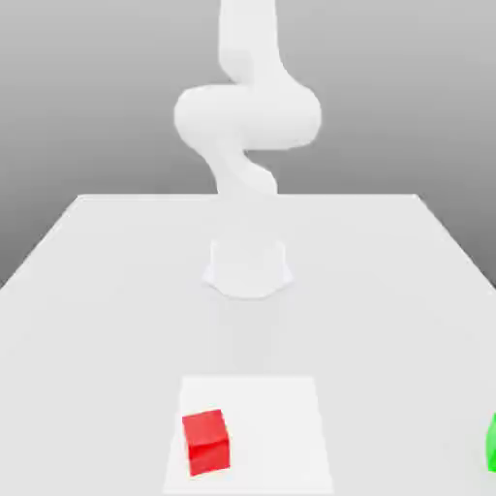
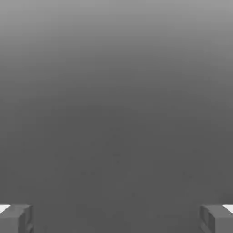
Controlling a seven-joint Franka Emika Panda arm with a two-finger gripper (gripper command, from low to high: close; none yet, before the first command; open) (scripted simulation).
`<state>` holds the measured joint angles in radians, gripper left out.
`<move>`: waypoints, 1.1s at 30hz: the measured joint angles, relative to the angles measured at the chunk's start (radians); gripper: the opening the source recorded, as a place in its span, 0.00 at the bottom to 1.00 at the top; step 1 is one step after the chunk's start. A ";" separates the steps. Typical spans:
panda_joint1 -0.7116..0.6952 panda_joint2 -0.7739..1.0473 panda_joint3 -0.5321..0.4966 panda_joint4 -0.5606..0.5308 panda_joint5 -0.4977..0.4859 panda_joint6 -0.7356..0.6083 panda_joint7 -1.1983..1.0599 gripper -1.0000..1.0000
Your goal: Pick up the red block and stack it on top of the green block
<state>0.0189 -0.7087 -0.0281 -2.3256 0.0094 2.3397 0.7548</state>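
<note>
The red block [image 1: 205,441] sits on the table near the front edge, a little to the exterior view's left of centre, on a brighter white square patch [image 1: 281,426]. A sliver of the green block [image 1: 492,442] shows at the exterior view's right edge, level with the red one and well apart from it. In the hand view my gripper [image 2: 116,220] is open, its two grey fingertips [image 2: 16,218] standing far apart with nothing between them and only a plain grey backdrop ahead.
The white arm [image 1: 247,121] rises from its round base [image 1: 248,266] at the middle of the white table [image 1: 97,291] and leaves the exterior view at the top. The table's far edge runs behind the base.
</note>
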 joint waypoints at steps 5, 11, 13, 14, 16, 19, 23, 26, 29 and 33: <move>0.035 0.187 -0.054 -0.052 0.023 0.081 -0.095 0.50; 0.061 0.406 -0.104 -0.113 0.055 0.176 -0.210 0.50; 0.066 0.479 -0.115 -0.133 0.065 0.207 -0.248 0.50; 0.066 0.515 -0.119 -0.143 0.069 0.223 -0.266 0.50; 0.062 0.587 -0.122 -0.164 0.077 0.254 -0.302 0.50; 0.054 0.695 -0.128 -0.194 0.079 0.302 -0.349 0.50; 0.041 0.836 -0.134 -0.233 0.061 0.368 -0.395 0.50; 0.027 0.944 -0.116 -0.227 0.088 0.449 -0.426 0.50; -0.001 1.044 -0.081 -0.213 0.124 0.531 -0.455 0.00; -0.001 1.044 -0.081 -0.213 0.123 0.530 -0.454 0.00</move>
<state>0.0175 0.3355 -0.1087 -2.5385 0.1320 2.8698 0.3011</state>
